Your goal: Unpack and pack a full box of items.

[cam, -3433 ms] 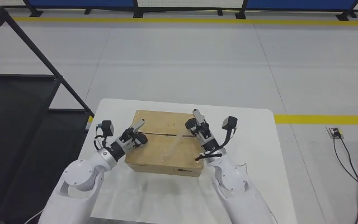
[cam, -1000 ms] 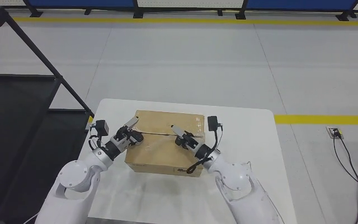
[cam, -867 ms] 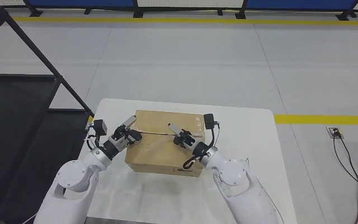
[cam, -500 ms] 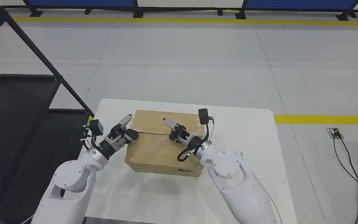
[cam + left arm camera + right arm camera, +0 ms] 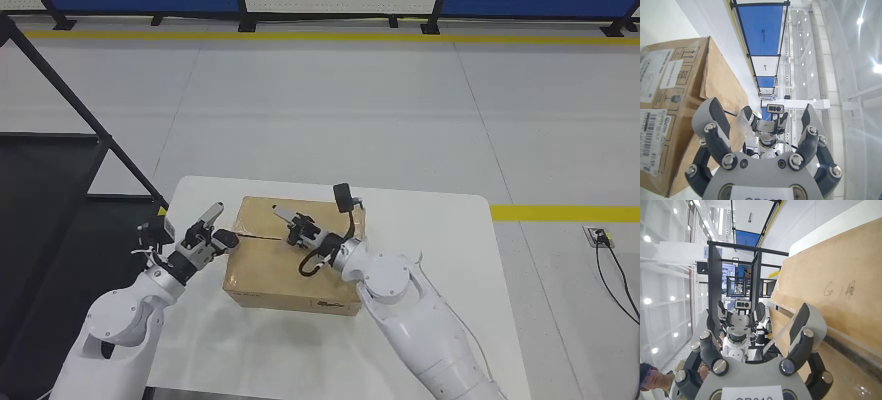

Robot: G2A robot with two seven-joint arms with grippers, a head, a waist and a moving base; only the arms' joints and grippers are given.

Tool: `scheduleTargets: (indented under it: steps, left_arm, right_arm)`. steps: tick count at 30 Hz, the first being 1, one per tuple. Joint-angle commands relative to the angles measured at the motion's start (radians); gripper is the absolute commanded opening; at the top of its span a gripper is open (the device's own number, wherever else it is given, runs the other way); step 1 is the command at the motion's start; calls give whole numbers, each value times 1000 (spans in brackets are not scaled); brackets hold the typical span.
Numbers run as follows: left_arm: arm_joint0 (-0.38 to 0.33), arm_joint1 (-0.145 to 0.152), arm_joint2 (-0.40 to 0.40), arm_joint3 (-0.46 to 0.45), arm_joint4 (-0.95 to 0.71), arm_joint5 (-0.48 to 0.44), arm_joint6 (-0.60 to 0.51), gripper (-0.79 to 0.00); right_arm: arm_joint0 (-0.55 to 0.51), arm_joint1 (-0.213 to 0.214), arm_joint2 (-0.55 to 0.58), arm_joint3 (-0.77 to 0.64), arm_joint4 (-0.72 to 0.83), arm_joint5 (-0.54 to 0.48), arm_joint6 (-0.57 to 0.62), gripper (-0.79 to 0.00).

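Top view: the cardboard box (image 5: pixel 290 268) sits in the middle of the white table (image 5: pixel 440 230). Its flaps are shut, and a dark seam (image 5: pixel 262 238) runs along its top.
Left arm: the left claw (image 5: pixel 222 226) hangs just beside the box's left end, near the top edge. It is wide open and holds nothing.
Right arm: the right claw (image 5: pixel 289 223) is over the box top, near the seam and toward the left end. It is wide open too and grips nothing. One finger (image 5: pixel 800 321) sits low against the box top.
Tape: a clear tape strip (image 5: pixel 779 333) stands up from the box top, right beside that finger. I cannot tell if it sticks to the finger.
Stickers: white stickers (image 5: pixel 651 75) are on the box end that faces the left claw.
Both claws: they face each other across the box's left end and do not touch.
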Motion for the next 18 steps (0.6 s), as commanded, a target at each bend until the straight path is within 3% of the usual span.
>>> scheduleTargets:
  steps: [1, 18]
  left_arm:
    - [1, 0, -2, 0, -1, 0, 0, 0]
    - [18, 6, -75, 17, -51, -14, 22, 0]
  right_arm:
    - [12, -4, -10, 14, 2, 0, 1, 0]
    - [115, -54, -92, 158, 55, -4, 0, 0]
